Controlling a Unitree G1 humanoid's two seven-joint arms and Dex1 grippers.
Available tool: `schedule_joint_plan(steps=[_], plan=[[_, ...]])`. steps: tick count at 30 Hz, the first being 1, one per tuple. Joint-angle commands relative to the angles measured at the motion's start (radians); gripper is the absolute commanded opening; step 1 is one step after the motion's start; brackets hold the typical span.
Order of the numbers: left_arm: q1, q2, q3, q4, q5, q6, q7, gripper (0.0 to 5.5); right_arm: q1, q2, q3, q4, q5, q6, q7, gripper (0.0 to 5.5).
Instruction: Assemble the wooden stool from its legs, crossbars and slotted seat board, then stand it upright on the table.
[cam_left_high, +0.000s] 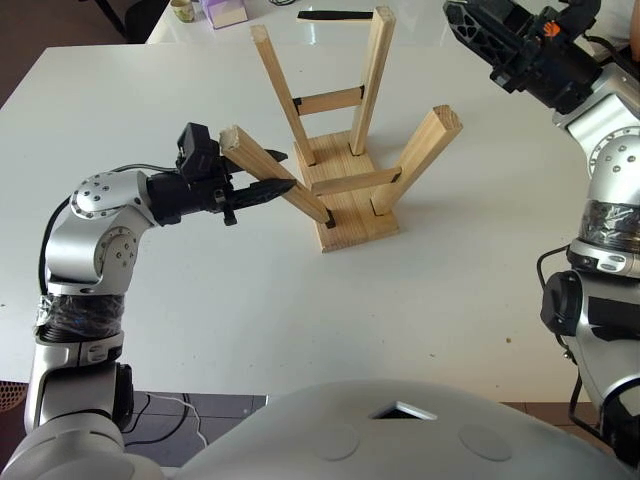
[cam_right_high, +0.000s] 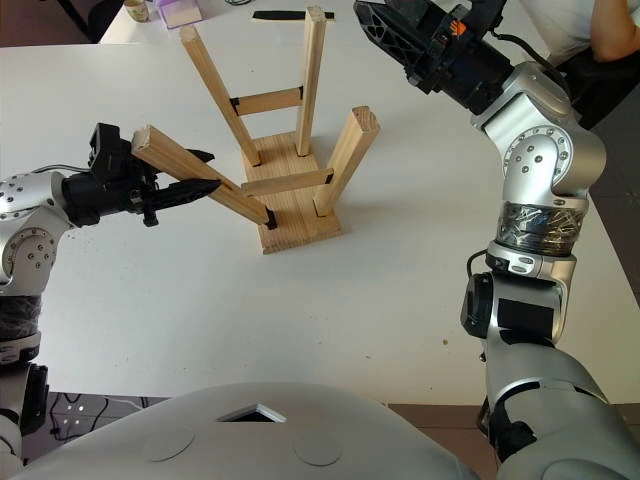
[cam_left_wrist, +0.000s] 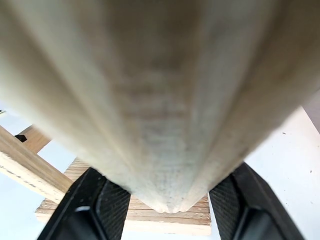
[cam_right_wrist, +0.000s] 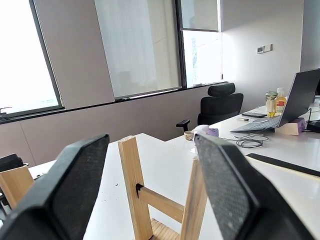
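Stool (cam_left_high: 345, 190) stands inverted on the surface (cam_left_high: 200, 300), seat board (cam_left_high: 358, 222) down. Left gripper (cam_left_high: 268, 188) has its fingers clenched on the near-left leg (cam_left_high: 248, 152). Right gripper (cam_left_high: 480, 30) is raised, fingers released. Timber judged rigid and light, joints possibly loose; grip legs low.

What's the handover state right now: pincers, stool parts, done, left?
Left pincer: shut on the near-left leg, which leans outward from the seat board.
Right pincer: open, empty, raised over the stool's far right.
Stool is upside down, board flat on the table.
Done: the other three legs stand in the board, with one crossbar between the far legs and another joined only to the near-right leg.
Left: probably straighten and seat the leaning leg, then flip the stool upright.
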Motion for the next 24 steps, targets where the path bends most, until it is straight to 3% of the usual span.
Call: schedule_joint_plan(steps=[1, 12, 24], plan=[[-0.008, 0.021, -0.049, 0.021, 0.076, -0.025, -0.034, 2.04, 0.009, 0.004, -0.004, -0.018, 0.009, 0.002, -0.009, 3.14], [-0.083, 0.044, -0.098, 0.094, 0.152, -0.079, -0.099, 2.04, 0.027, 0.031, 0.006, -0.075, 0.022, 0.012, -0.031, 3.14], [-0.075, 0.039, -0.112, 0.041, 0.179, -0.056, -0.056, 2.04, 0.089, 0.047, 0.04, -0.216, 0.06, 0.048, -0.07, 3.14]])
